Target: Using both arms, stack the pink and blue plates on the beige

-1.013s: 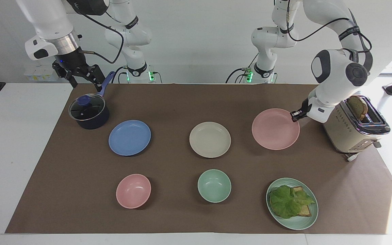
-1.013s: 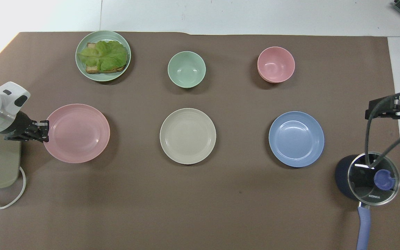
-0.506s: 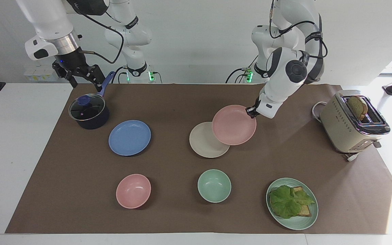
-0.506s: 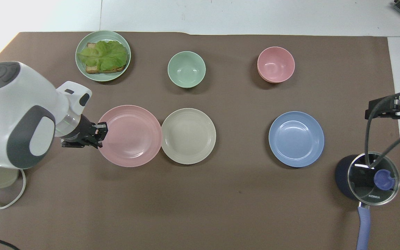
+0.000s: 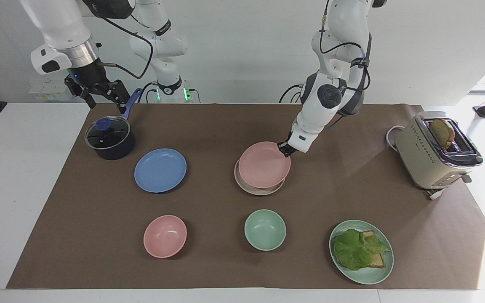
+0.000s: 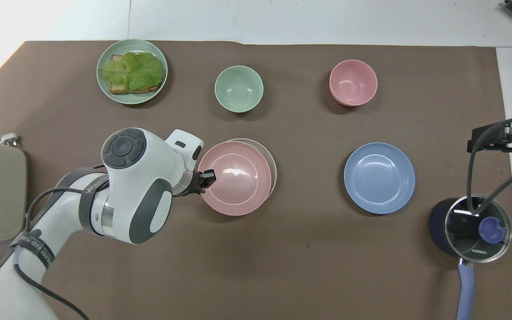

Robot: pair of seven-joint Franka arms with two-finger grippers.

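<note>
White wall, white table with brown mat (image 5: pixel 209 126) over most of it. Going across the facing view: right gripper (image 5: pixel 96 93) hangs over the mat corner at the right arm's end, above the lidded dark pot (image 5: pixel 110 139), fingers spread, holding nothing; that arm waits. Blue plate (image 5: pixel 160 170) lies flat beside the pot, untouched, mid-mat. Pink bowl (image 5: pixel 165 236) and green bowl (image 5: pixel 265 229) sit near the mat edge farthest from the robots. Left gripper (image 5: pixel 286 150) pinches the pink plate (image 5: pixel 263 165) by its rim; plate over the beige plate (image 5: pixel 259 189), slightly offset, beige rim showing. Green plate with lettuce toast (image 5: pixel 361 251) and toaster (image 5: pixel 434 153) at the left arm's end.
</note>
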